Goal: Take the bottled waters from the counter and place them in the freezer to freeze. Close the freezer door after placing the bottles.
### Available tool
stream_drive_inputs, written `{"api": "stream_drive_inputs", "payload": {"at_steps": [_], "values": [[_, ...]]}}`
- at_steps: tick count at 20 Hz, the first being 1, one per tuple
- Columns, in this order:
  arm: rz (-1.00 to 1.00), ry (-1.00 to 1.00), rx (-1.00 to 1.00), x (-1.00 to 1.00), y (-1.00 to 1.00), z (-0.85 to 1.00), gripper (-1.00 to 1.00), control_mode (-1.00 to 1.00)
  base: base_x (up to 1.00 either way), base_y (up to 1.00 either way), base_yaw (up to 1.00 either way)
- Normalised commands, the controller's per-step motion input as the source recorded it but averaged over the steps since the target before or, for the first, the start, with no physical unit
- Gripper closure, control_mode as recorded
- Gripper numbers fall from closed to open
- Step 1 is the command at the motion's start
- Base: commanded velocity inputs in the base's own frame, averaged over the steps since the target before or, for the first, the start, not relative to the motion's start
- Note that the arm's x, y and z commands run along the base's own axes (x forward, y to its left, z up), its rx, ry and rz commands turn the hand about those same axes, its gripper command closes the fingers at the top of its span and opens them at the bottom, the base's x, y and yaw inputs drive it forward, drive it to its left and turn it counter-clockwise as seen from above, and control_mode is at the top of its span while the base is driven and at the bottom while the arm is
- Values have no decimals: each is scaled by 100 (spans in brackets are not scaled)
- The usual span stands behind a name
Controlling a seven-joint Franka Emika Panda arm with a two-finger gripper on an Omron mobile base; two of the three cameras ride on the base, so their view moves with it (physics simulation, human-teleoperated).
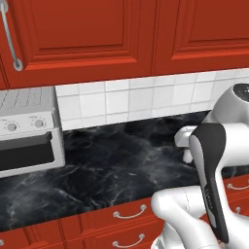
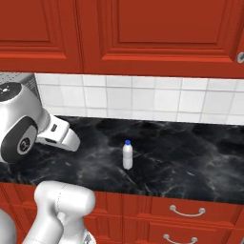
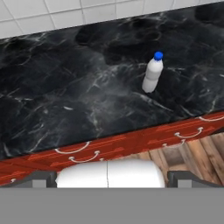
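Observation:
One bottled water (image 2: 127, 155), whitish with a blue cap, stands upright on the black marble-look counter (image 2: 181, 162) near its front edge. In the hand view the same bottle (image 3: 152, 75) stands right of centre on the counter (image 3: 65, 96), well ahead of my gripper (image 3: 111, 179). The gripper is open wide, with one dark fingertip (image 3: 41, 178) at each bottom corner and nothing between them. It hovers above and in front of the counter edge, apart from the bottle. The freezer and its door are out of view.
A silver toaster oven (image 1: 29, 133) sits at the counter's left end. Red upper cabinets (image 1: 87, 34) hang above a white tile backsplash (image 2: 143, 100). Red drawers with silver handles (image 2: 186, 210) run below the counter. Wood floor (image 3: 197, 153) lies beneath.

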Motion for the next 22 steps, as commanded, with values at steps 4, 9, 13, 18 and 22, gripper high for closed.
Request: {"api": "stream_drive_inputs", "payload": {"at_steps": [4,9,13,18,22], "values": [[0,0,0,0,0,0,-100,100,4,-29,0],[0,0,0,0,0,0,-100,100,0,-1,0],[0,0,0,0,0,0,-100,100,0,0,0],[13,1,3,15,-27,-4,-100,-100,0,0,0],[25,0,10,13,-62,-11,-100,-100,0,0,0]]}}
